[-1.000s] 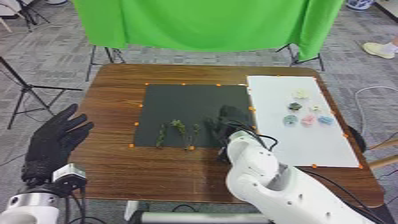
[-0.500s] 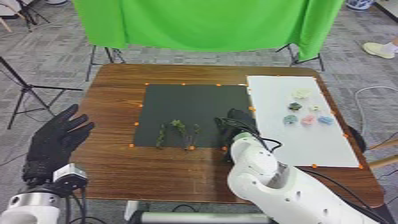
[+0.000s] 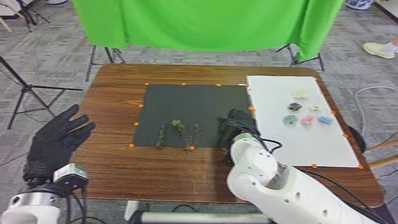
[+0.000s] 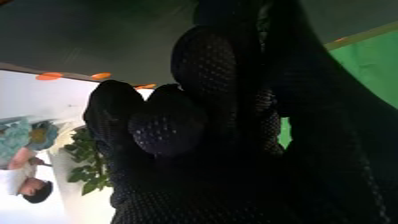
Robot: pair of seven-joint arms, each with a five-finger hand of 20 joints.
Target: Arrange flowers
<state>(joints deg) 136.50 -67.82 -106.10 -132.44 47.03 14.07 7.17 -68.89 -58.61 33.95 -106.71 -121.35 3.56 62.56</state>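
Stems [image 3: 179,128] lie left of the right hand [image 3: 238,121].

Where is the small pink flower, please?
On the head view's right, the pink flower lies on the white mat between a teal flower and a blue flower.

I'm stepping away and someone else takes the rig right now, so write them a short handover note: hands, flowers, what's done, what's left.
Left hand: open, waiting at the table's left edge.
Right hand: at the right side of the dark mat; whether it holds anything, I cannot tell.
Things: green sprigs lie on the near part of the mat; pink, blue, cream and green flower heads lie on the white sheet.
Done: the sprigs are on the mat.
Left: probably bringing the flower heads over to the sprigs.
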